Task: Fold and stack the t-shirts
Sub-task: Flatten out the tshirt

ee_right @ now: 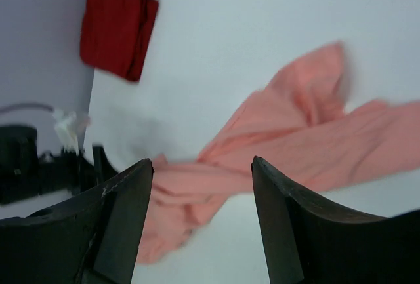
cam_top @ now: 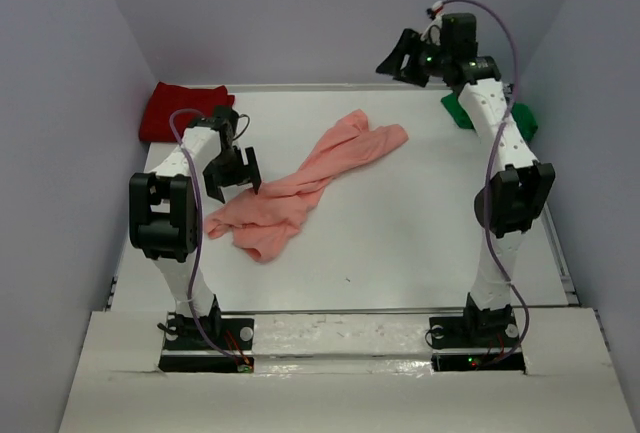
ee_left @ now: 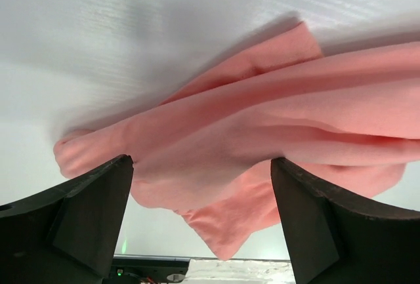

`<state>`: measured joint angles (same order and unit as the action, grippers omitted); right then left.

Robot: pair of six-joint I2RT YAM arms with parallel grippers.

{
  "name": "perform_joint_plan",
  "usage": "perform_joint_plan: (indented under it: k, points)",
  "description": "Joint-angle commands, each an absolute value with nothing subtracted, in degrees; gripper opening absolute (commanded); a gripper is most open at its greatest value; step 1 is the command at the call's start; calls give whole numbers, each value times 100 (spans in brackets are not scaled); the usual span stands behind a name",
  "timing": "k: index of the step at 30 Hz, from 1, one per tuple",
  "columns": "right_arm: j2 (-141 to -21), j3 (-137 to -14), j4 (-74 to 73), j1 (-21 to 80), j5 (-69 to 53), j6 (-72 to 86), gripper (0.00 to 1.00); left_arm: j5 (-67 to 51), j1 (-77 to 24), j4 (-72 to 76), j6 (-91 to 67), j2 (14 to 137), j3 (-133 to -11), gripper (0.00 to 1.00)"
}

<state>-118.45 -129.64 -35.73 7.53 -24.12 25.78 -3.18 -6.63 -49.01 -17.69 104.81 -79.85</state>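
The salmon-pink soft cloth t-shirt [cam_top: 300, 188] lies crumpled and twisted on the white table [cam_top: 400, 243], a rumpled diagonal band running from the lower left toward the upper middle of the top view, neither spread flat nor folded. My left gripper [cam_top: 232, 168] hangs just over its lower-left end, fingers spread wide and nothing pinched. In my left wrist view the pink cloth bunches below and between the two dark fingers [ee_left: 92, 212], though I cannot tell whether they touch it. My right gripper [cam_top: 405, 56] is raised high at the upper right of the top view, well apart from the shirt. Its jaws are parted and empty, and only the table and cloth far below show between them in the right wrist view. The dark red cloth t-shirt [cam_top: 185, 108] sits in the upper left corner of the top view as a compact, roughly square bundle, which I judge to be folded. The bright green cloth t-shirt [cam_top: 458, 108] lies at the upper right, mostly hidden behind my right arm, so I cannot tell its shape. By my reckoning most of the work is left: the pink shirt needs flattening and folding, and nothing is stacked yet, since all three shirts lie well apart.
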Motion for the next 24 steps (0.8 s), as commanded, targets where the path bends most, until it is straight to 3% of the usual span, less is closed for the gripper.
perform_joint_plan:
  k: [1,5,17,19,23,24]
  points:
    - [-11936,-11656,-4684,1405,-3471,2724,68,-465,-624,-4755,-1749,10265,-8472,95]
    - [-11874,-11127,-5044,1722,-3858,2743,68,-948,-642,-4658,-1784,10467,-8587,93]
    - [-11803,-10653,-5450,2083,-3411,2505,68,-571,-1468,-4737,-1890,10775,-8253,93]
    - [-11944,-10573,-5318,2083,-3270,2540,61,-492,-1494,-4764,-1855,10793,-8148,93]
    - [-12418,-10713,-5212,2083,-2998,2549,0,-483,-1485,-4729,-1828,10732,-7963,93]
    - [-12593,-10810,-5142,2083,-2727,2558,0,-483,-1494,-4711,-1828,10714,-7902,93]
